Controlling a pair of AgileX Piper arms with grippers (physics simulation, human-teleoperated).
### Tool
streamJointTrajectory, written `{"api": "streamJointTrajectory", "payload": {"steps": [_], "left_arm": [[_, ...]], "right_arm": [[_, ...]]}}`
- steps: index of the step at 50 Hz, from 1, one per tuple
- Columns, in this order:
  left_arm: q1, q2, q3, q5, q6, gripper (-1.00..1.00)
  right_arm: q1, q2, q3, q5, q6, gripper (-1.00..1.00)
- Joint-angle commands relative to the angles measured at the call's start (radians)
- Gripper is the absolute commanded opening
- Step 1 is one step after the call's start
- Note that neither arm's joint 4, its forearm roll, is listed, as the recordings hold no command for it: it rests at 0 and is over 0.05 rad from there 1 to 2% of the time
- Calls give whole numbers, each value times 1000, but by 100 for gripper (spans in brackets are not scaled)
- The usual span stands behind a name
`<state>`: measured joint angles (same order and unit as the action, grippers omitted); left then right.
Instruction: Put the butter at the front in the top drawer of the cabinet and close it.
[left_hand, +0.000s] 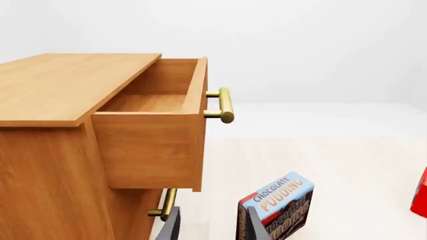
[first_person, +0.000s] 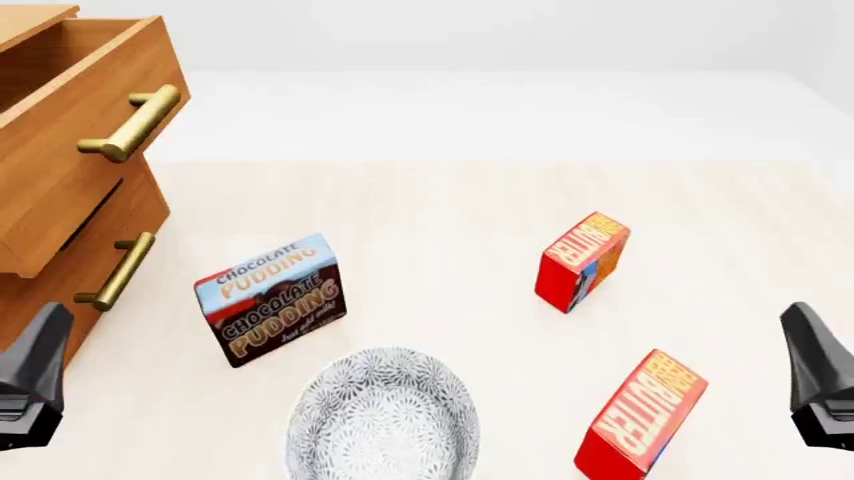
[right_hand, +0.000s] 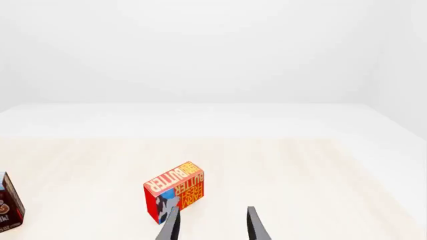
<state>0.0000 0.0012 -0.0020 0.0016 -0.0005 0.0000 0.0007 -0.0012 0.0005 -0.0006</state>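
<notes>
The cabinet (first_person: 54, 215) is seen at the far left of the table (first_person: 441, 200) in the front view. Its top drawer (left_hand: 157, 125) is pulled well out, its inside bare as far as the left wrist view shows; the lower drawer (first_person: 94, 265) is shut.

A chocolate pudding box (first_person: 271, 299) is stood just right of the cabinet, with a patterned bowl (first_person: 383, 415) nearer the camera.

Two butter cartons are found on the right half. The butter (first_person: 582, 261) meant by the task is taken to be the farther one, marked by a blue patch on its side. It is stood on a long side, its long axis running away from the arms and a little rightward. The second butter carton (first_person: 641, 425), with no blue showing, is set nearer the camera.

The butter is judged to lie far closer to the right gripper (right_hand: 212, 224) than to the left gripper (left_hand: 212, 227). In the right wrist view it is seen ahead of the fingers, toward one side, with nothing between.

Both grippers are held with fingers apart, and nothing is gripped.
</notes>
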Motion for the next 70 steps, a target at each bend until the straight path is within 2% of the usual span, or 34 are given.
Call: {"api": "streamJointTrajectory", "payload": {"steps": [1, 14, 15, 17, 20, 21, 23, 24, 26, 28, 30, 31, 34, 37, 41, 43, 44, 45, 47, 51, 52, 55, 56, 70], "left_arm": [[0, 0, -4, 6, -2, 100], [0, -1, -8, 11, -2, 100], [37, -1, -6, 5, 17, 100], [20, 0, -5, 23, 51, 100], [9, 23, -1, 9, 61, 100], [70, 11, -4, 20, 49, 100], [-2, 13, -12, 24, 54, 100], [-2, 12, -13, 25, 54, 100], [27, 1, -27, 53, -6, 100], [42, -1, -52, 69, -22, 100], [42, 0, -135, 149, -13, 100], [42, -1, -136, 151, -13, 100], [60, -1, -253, 262, -38, 100], [68, -1, -328, 348, -19, 100], [92, -1, -422, 440, -63, 100], [93, -1, -440, 488, -19, 100], [127, -1, -445, 508, -5, 100], [85, -1, -448, 521, -5, 100], [106, -1, -455, 549, 3, 100], [96, 0, -507, 612, 0, 100], [85, 49, -536, 638, 6, 100], [77, 80, -568, 647, 9, 100], [54, 280, -736, 743, 1, 100], [64, 382, -837, 837, -3, 100]], "right_arm": [[0, 0, -3, 2, 1, 100], [-1, 0, -3, 4, 4, 100], [-1, 0, -3, 4, 4, 100], [-1, 0, -3, 4, 4, 100], [-1, 0, -3, 4, 4, 100], [-1, 0, -3, 4, 4, 100], [-1, 0, -3, 4, 4, 100], [-1, 0, -2, 4, 4, 100], [-1, 0, -2, 4, 4, 100], [-1, 0, -2, 4, 4, 100], [-1, 0, -2, 4, 4, 100], [-1, 0, -2, 4, 4, 100], [-1, 0, -2, 4, 4, 100], [-1, 0, -2, 4, 4, 100], [-1, 0, -3, 4, 4, 100], [0, 0, -3, 5, 4, 100], [-1, 0, -3, 5, 4, 100], [-1, 0, -3, 5, 4, 100], [-1, 0, -4, 5, 4, 100], [-1, 0, -4, 6, 4, 100], [-1, 0, -5, 6, 4, 100], [-1, 0, -5, 6, 4, 100], [-1, 0, -5, 6, 4, 100], [-1, 0, -5, 6, 4, 100]]}}
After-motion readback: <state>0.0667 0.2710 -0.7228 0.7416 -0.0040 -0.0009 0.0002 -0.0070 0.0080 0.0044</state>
